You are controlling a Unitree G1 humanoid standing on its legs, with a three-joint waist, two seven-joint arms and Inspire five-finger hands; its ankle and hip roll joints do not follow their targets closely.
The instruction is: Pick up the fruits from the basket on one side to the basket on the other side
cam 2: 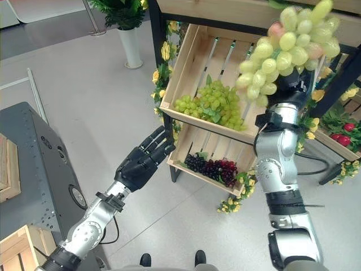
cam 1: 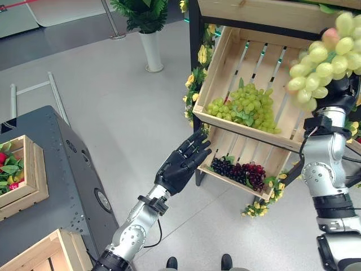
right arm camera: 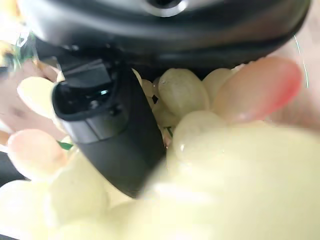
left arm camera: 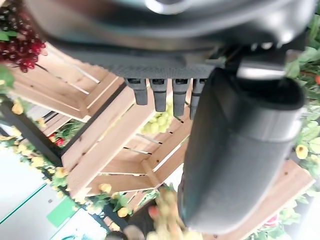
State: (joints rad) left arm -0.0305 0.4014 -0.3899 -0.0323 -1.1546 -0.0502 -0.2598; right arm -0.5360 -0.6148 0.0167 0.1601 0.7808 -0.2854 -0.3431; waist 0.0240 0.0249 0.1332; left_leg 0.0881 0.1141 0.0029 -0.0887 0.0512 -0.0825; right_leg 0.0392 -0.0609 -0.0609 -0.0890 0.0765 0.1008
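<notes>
Your right hand (right arm camera: 107, 145) has its thumb curled round a bunch of green grapes (cam 2: 285, 48), lifted above the upper crate (cam 2: 194, 53) that holds more green grapes (cam 2: 211, 106). Your left hand (cam 1: 181, 164) hangs with fingers straight, holding nothing, beside the lower crate (cam 1: 282, 164) of dark grapes (cam 1: 240, 172).

This looks like a mock fruit shop set up in a showroom or lab hall. At 1 o'clock a black-framed display stand (cam 1: 196, 68) carries tilted pale wooden slatted crates (cam 1: 248, 62), one heaped with green grape bunches (cam 1: 245, 107), the one below with dark purple and red grapes (cam 1: 240, 172). Yellow artificial flowers (cam 1: 198, 79) trim the stand's posts. At 12 o'clock a potted green plant in a tall white vase (cam 1: 151, 48) stands on the smooth grey floor (cam 1: 124, 113).
</notes>
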